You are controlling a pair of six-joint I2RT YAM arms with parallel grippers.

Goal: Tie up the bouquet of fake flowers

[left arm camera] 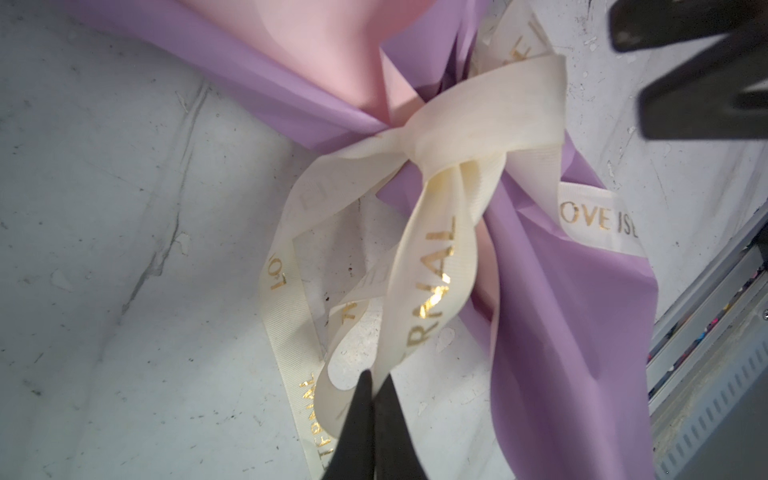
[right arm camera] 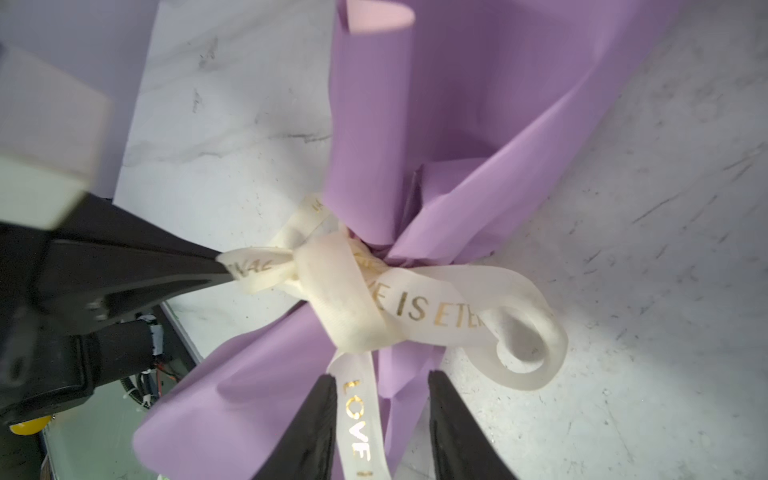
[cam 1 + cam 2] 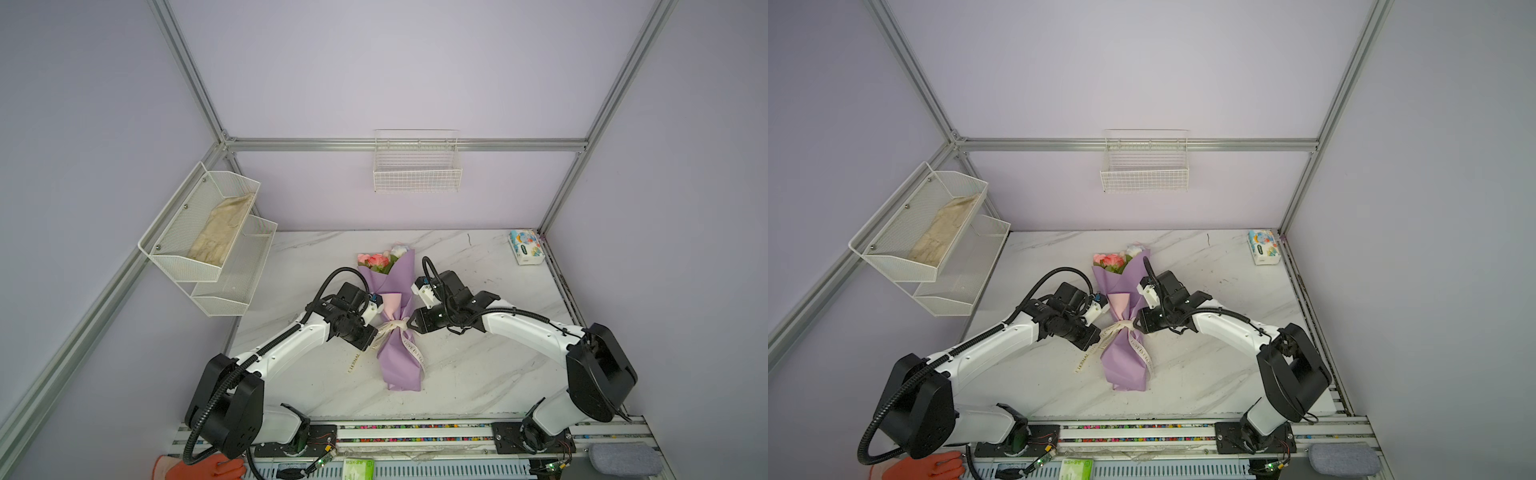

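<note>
Your lilac-paper bouquet of fake roses (image 3: 399,365) lies on the white marble table (image 3: 478,374), the cream gold-lettered ribbon (image 1: 478,120) already knotted at its waist. Your left gripper (image 1: 376,399) pinches a ribbon loop; your right gripper (image 2: 382,415) stands released. Only snugging and letting go seem left.

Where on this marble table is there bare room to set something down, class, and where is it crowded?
Bare: the table between bouquet and tissue pack; the front strip between bouquet and rail. Crowded: the ribbon knot, where left claw and right claw meet.
</note>
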